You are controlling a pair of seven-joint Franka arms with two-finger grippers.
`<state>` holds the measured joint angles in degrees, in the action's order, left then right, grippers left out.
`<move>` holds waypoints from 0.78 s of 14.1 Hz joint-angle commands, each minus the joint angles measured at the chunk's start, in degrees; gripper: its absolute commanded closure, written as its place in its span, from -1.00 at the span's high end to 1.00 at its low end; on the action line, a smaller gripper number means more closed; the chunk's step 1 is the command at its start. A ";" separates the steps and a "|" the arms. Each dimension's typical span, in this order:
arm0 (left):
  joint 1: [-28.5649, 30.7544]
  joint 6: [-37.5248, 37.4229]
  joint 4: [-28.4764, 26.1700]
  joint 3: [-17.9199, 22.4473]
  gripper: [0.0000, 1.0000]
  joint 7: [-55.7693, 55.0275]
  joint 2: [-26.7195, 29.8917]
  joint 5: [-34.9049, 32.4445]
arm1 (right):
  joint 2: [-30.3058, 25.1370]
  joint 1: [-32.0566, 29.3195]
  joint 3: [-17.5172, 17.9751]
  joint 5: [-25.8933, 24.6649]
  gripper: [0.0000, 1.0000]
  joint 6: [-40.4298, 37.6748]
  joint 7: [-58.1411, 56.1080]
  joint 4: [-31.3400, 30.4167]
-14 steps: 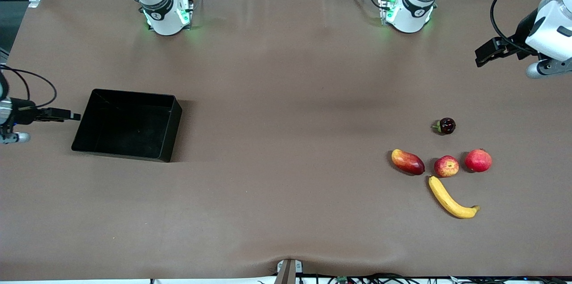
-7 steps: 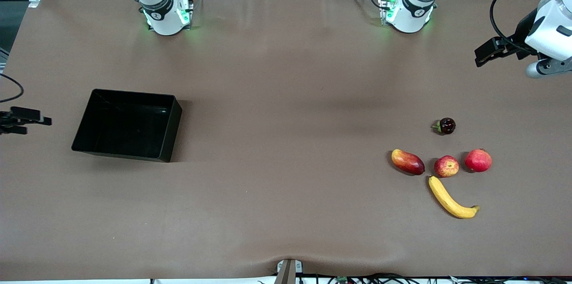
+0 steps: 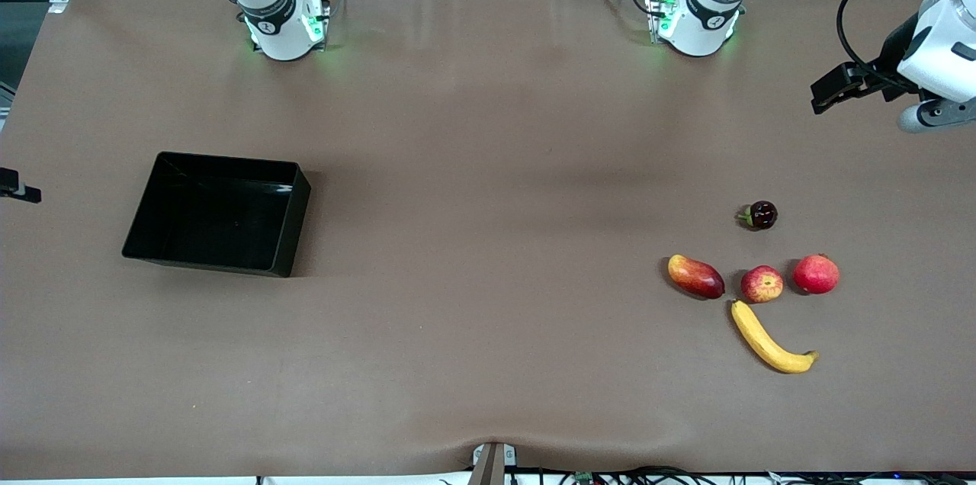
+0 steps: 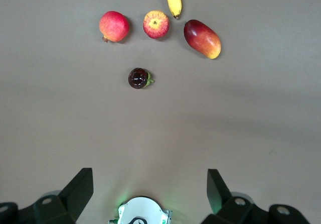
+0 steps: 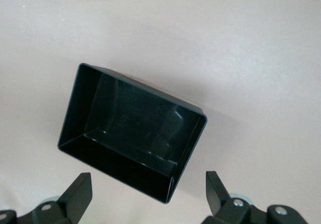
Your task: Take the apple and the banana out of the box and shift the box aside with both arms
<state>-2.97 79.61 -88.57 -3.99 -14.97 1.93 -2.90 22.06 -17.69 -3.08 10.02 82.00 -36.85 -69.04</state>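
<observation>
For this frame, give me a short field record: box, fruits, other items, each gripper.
box: glossy black rectangular plastic bin, empty, toward the right arm's end of the table
fruits: long curved yellow banana; small red-and-yellow apple just farther from the front camera than the banana
other items: red-yellow mango, red pomegranate, small dark round fruit
left gripper: open, empty, high over the table by the fruits
right gripper: open, empty, above the bin

Lighting's pretty even and bright, looks like it comes from overhead; shadows under the fruit are short and soft; the black box (image 3: 219, 212) has glossy glare streaks on its inner walls; the table (image 3: 488, 363) shows faint pale sheen; right wrist view's a bit washed out.
</observation>
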 commanded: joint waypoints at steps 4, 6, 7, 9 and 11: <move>-0.11 0.28 0.15 -0.23 1.00 -0.68 0.44 -0.79 | -8.86 2.66 -0.35 -0.44 1.00 -7.11 3.26 -0.73; -0.02 0.28 0.41 -0.23 1.00 -0.59 0.44 -0.79 | -12.90 5.20 -0.61 -0.79 1.00 -7.81 8.44 -3.81; 0.06 0.28 0.50 -0.23 1.00 0.02 0.44 -0.71 | -15.10 6.60 -0.70 -1.57 1.00 -7.99 10.99 -5.48; 0.15 0.20 1.20 -0.14 1.00 0.29 0.44 -0.79 | -20.45 13.08 -4.11 -3.85 1.00 -7.21 15.38 -11.61; 0.24 0.20 1.29 -0.14 1.00 0.29 0.62 -0.79 | -25.38 15.84 -6.50 -4.13 1.00 -5.37 18.82 -17.68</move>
<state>-2.93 79.74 -87.85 -3.97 -14.95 1.97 -2.90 3.85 -5.02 -6.70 7.04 73.66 -21.02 -77.23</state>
